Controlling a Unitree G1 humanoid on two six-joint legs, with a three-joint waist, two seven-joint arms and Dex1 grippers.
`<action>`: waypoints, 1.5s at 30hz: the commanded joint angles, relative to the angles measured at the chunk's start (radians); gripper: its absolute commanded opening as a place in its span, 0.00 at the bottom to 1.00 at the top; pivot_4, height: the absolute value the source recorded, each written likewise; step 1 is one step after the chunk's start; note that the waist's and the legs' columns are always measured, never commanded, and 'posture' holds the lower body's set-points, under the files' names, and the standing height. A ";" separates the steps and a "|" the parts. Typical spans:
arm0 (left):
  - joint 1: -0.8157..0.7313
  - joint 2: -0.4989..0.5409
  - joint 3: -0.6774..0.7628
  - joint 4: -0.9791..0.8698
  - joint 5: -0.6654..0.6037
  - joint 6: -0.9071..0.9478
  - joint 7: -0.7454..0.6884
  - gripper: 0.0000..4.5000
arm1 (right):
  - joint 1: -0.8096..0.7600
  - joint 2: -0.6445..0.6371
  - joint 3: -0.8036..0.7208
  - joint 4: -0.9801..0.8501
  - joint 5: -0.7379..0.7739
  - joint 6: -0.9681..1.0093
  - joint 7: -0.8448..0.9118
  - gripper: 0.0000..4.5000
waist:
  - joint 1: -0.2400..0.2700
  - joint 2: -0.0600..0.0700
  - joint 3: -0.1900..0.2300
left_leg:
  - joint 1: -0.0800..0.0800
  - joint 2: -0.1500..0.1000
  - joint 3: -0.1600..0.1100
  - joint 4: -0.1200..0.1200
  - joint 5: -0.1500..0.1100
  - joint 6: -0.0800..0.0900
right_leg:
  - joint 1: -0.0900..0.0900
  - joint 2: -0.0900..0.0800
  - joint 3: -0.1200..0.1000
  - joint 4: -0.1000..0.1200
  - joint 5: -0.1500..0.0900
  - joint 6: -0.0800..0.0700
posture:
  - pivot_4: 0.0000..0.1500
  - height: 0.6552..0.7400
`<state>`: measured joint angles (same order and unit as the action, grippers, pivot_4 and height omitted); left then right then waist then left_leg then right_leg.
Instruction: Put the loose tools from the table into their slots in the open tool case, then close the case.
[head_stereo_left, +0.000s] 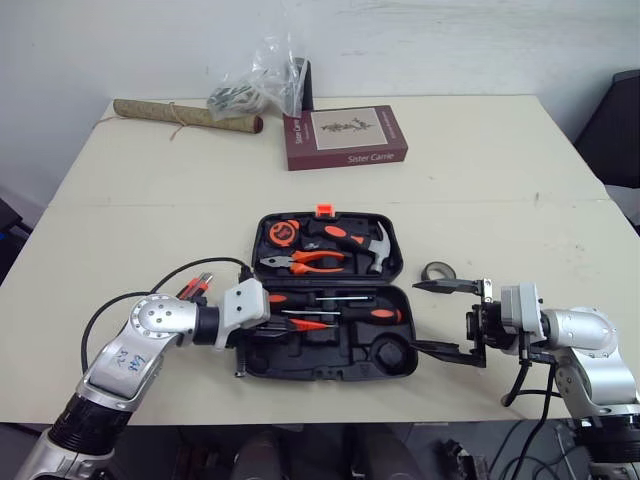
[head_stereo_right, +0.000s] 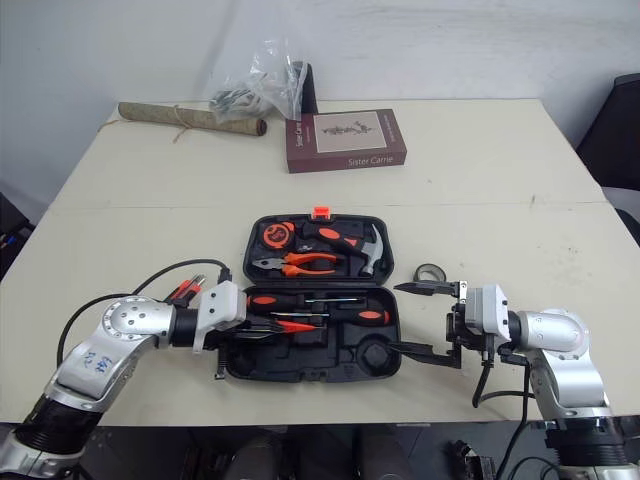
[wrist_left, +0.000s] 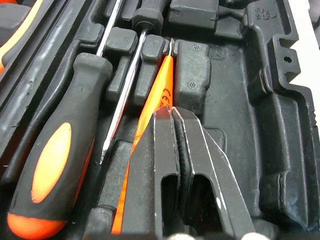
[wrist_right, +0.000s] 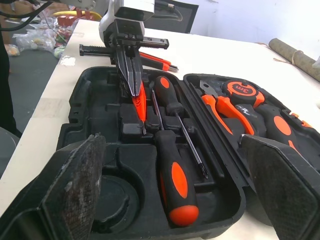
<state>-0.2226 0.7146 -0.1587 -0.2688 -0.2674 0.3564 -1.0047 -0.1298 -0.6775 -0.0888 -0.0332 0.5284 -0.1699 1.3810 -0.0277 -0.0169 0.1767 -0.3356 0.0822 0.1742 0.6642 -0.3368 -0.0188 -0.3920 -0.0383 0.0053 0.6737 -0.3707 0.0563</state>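
With the closed left tool (wrist_left: 173, 111), press straight down on the orange driver (wrist_left: 162, 82) lying in its case (head_stereo_left: 330, 372) slot until it seats, holding the open right tool (head_stereo_left: 418, 316) clear beside the case.

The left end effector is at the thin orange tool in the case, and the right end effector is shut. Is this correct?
No. The right end effector is open, not shut, spread wide beside the case; the left eye view shows it.
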 joint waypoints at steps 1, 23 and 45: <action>0.001 -0.009 0.017 0.019 0.011 -0.009 0.025 0.01 | 0.013 -0.008 -0.014 -0.037 0.011 0.000 -0.002 1.00 | 0.000 0.000 0.000 | 0.000 0.000 0.000 0.000 0.000 0.000 | 0.000 0.000 0.000 0.000 0.000 0.000 | 1.00 1.00; -0.007 -0.052 0.058 0.042 -0.030 0.047 0.071 0.01 | 0.052 -0.025 -0.022 -0.053 0.018 0.020 -0.001 1.00 | -0.001 0.000 0.000 | 0.000 0.000 0.000 0.000 0.000 0.000 | 0.000 0.000 0.000 -0.001 0.000 0.000 | 1.00 1.00; 0.024 -0.039 0.087 0.033 -0.025 -0.150 0.045 0.01 | 0.060 -0.050 -0.090 -0.001 0.011 -0.008 -0.014 1.00 | -0.001 0.000 0.000 | 0.000 0.000 0.000 -0.001 0.000 0.001 | 0.000 0.000 0.000 -0.001 0.000 0.000 | 1.00 1.00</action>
<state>-0.2127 0.6753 -0.1381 -0.2183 -0.2517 0.2507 -0.9484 -0.0755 -0.7027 -0.1263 -0.0315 0.5294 -0.1559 1.3734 -0.0286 -0.0171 0.1770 -0.3360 0.0822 0.1744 0.6636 -0.3373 -0.0183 -0.3922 -0.0385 0.0052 0.6724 -0.3706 0.0565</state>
